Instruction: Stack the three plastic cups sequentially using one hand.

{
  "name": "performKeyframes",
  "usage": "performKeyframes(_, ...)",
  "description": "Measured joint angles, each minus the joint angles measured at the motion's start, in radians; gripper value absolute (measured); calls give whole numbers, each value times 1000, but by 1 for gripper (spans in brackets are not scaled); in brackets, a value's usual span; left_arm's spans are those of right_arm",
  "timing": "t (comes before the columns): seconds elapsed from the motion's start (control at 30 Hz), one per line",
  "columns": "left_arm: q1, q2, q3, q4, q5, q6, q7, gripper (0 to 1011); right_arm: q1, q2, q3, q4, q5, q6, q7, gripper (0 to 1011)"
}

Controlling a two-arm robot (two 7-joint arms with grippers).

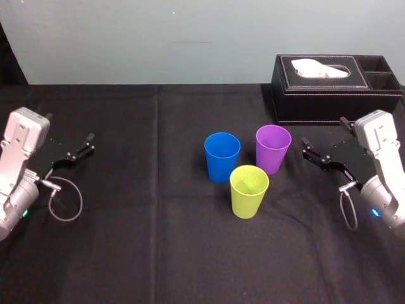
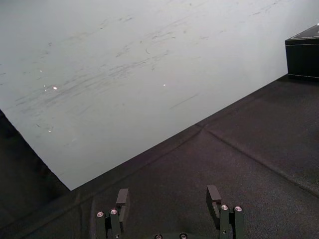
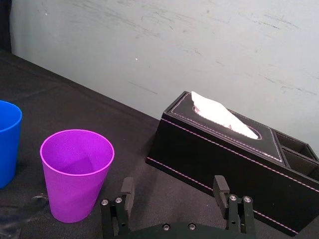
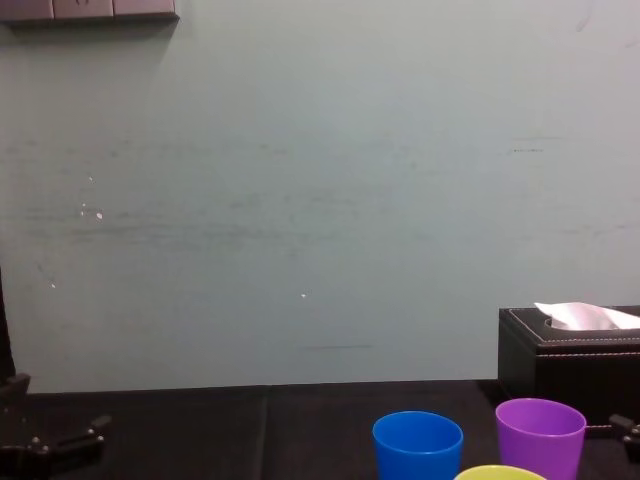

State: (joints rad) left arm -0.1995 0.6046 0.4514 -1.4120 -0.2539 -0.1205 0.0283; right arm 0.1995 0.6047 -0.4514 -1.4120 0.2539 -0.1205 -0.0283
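Three cups stand upright and unstacked, close together at mid-table: the blue cup (image 1: 222,156) far left, the purple cup (image 1: 273,148) far right, the yellow-green cup (image 1: 249,190) nearest. The right gripper (image 3: 174,183) sits right of the purple cup, near the tissue box (image 1: 335,88), jaws wide apart and empty. The left gripper (image 2: 168,194) is parked at the table's left side, jaws likewise wide apart and empty.
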Motion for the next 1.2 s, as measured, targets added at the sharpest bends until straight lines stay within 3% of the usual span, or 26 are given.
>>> performKeyframes(1.2,0,0,0,0,0,0,0,1011,0,0,0,0,0,0,0,1003)
